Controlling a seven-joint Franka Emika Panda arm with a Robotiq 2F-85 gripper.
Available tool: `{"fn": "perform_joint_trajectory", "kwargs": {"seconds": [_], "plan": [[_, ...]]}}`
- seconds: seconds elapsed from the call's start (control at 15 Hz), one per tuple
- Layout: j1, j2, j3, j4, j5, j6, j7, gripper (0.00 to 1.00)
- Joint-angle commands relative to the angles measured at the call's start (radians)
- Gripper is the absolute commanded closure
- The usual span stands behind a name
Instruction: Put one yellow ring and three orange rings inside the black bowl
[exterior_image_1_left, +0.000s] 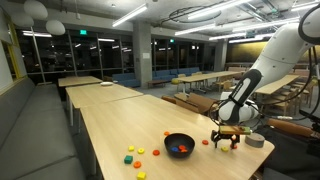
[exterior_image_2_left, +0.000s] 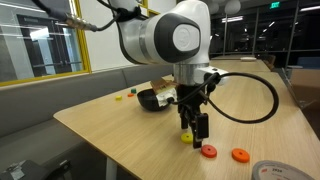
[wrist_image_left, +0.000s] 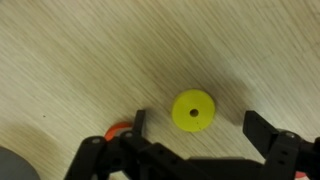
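Yellow ring (wrist_image_left: 193, 110) lies between the gripper's (wrist_image_left: 195, 120) 2 spread fingers (wrist_image_left: 262, 132), touching neither.

Straight down onto a pale wood-grain table top (wrist_image_left: 90, 50), filling most of the frame. Just right of centre, a yellow ring (wrist_image_left: 192, 110), flat on the wood, with a small dark hole in its middle. Along the bottom edge, the black gripper (wrist_image_left: 196, 121), jaws wide apart: one fingertip (wrist_image_left: 140, 119) to the ring's left, the other to its right, neither touching it. At lower left, an orange ring (wrist_image_left: 117, 130), partly hidden behind the fingertip on that side and the black linkage. In the bottom left corner, a grey curved edge (wrist_image_left: 8, 166), too cut off to identify. Left of centre, a tiny dark speck (wrist_image_left: 43, 118) on the wood.
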Motion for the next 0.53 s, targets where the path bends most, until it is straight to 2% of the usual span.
{"fn": "perform_joint_trajectory", "kwargs": {"seconds": [0.0, 0.4, 0.47], "plan": [[0.014, -0.021, -0.001, -0.009, 0.037, 0.008, -0.011, 0.00], [0.016, -0.024, 0.011, -0.014, 0.085, 0.003, -0.026, 0.00], [0.016, -0.023, 0.010, -0.016, 0.087, 0.011, -0.028, 0.25]]}}
